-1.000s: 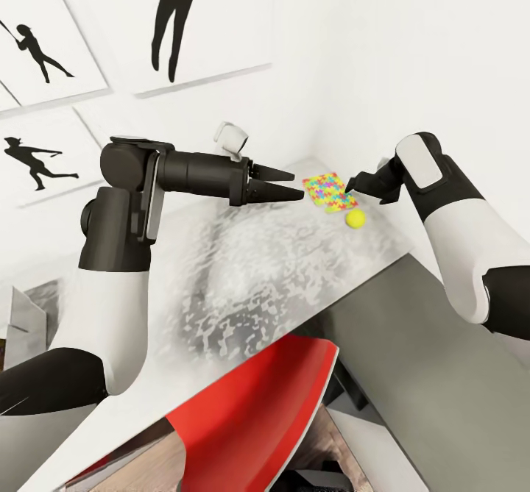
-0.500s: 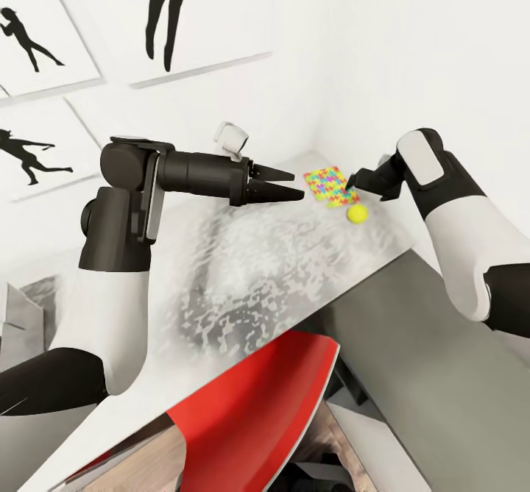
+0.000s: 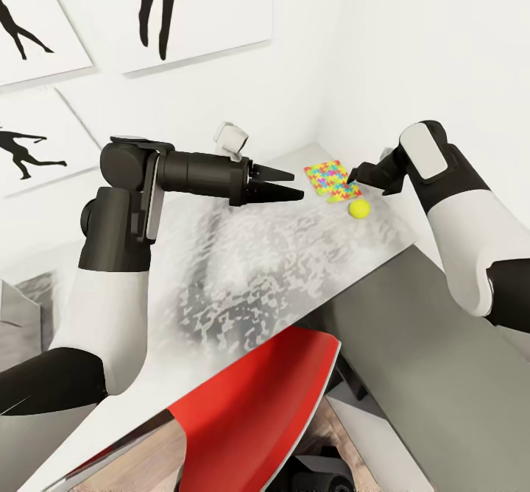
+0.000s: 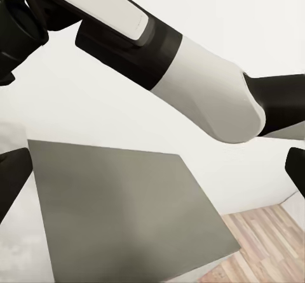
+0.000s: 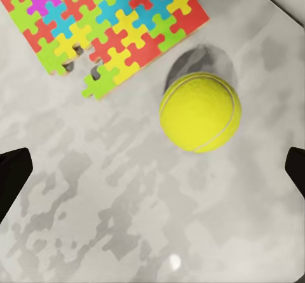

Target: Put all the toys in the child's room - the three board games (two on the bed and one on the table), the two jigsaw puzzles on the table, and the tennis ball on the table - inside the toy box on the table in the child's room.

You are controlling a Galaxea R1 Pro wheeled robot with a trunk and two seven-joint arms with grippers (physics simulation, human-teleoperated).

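A yellow tennis ball (image 3: 359, 209) lies on the marbled grey table (image 3: 243, 271) near its far right corner. Just behind it lies a flat multicoloured jigsaw puzzle (image 3: 330, 180). My right gripper (image 3: 355, 178) hovers above the two, open. In the right wrist view the tennis ball (image 5: 200, 112) and the jigsaw puzzle (image 5: 105, 26) lie below the right gripper (image 5: 152, 175), whose fingertips stand wide apart. My left gripper (image 3: 296, 185) reaches out over the table left of the puzzle, open and empty. The left wrist view shows the left gripper (image 4: 152, 172) facing my right arm (image 4: 190, 73).
A red chair (image 3: 258, 404) is tucked under the table's near edge. A grey slab (image 3: 412, 374) lies lower to the right, over wooden floor (image 4: 267, 245). White walls meet behind the table's far corner; framed silhouette pictures (image 3: 199, 14) hang on the left wall.
The whole view has swung: the wall pictures slid left and the puzzle and ball drifted a little up. The right gripper stays over them. Nothing was taken hold of.
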